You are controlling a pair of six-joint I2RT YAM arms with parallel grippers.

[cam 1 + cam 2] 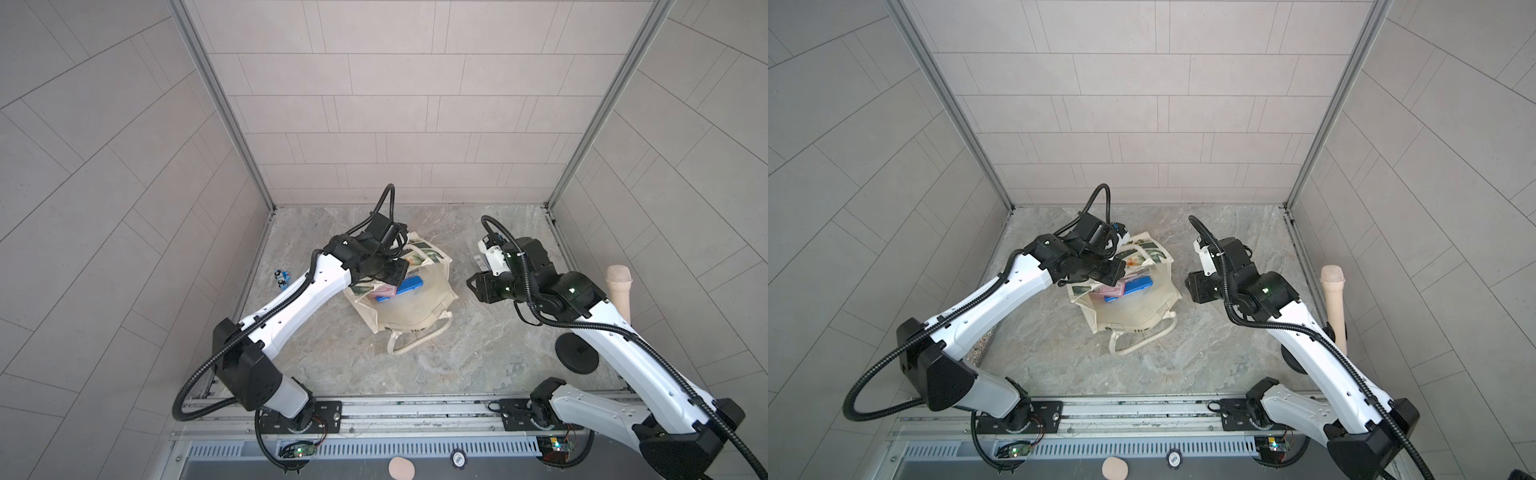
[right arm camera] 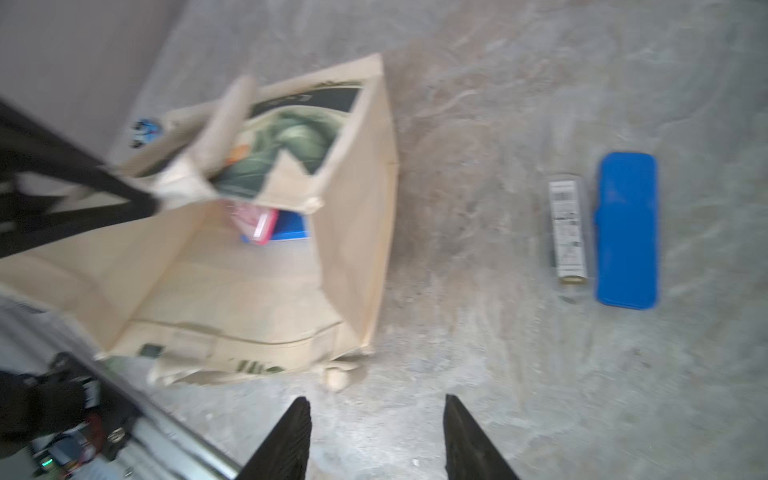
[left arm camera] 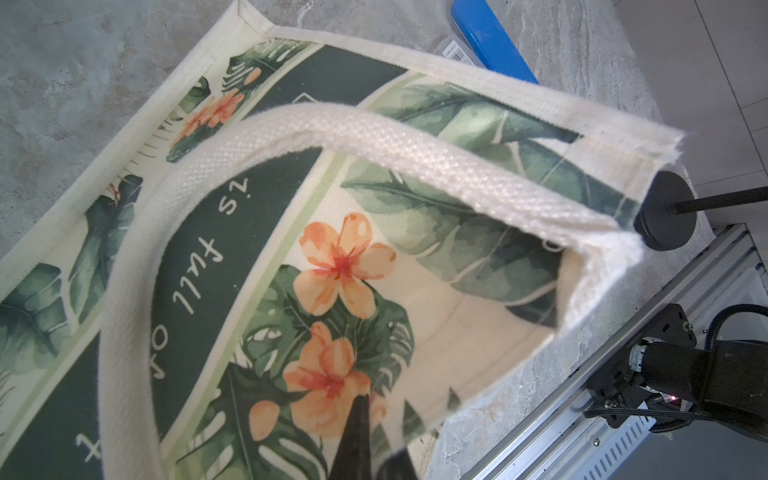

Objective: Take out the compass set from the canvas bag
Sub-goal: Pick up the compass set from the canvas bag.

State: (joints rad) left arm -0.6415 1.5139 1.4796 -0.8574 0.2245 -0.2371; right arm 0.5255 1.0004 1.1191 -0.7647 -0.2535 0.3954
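The cream canvas bag [image 1: 415, 307] [image 1: 1138, 307] stands open mid-table, its green printed side [image 3: 457, 232] pulled up. My left gripper [image 1: 395, 277] [image 3: 380, 428] is shut on that printed wall near the rim. Down in the bag [image 2: 249, 291] a pink case [image 1: 384, 293] [image 2: 259, 224] lies beside a blue case [image 1: 409, 286] [image 2: 291, 226]. Which of them is the compass set I cannot tell. My right gripper [image 1: 473, 284] [image 2: 376, 401] hangs open over bare table to the right of the bag, holding nothing.
Another blue case [image 2: 626, 230] and a small box with a barcode label [image 2: 567, 228] lie on the table right of the bag. A beige microphone [image 1: 619, 291] on a black round base [image 1: 577, 353] stands at the right. A small blue-black item [image 1: 281, 278] lies far left.
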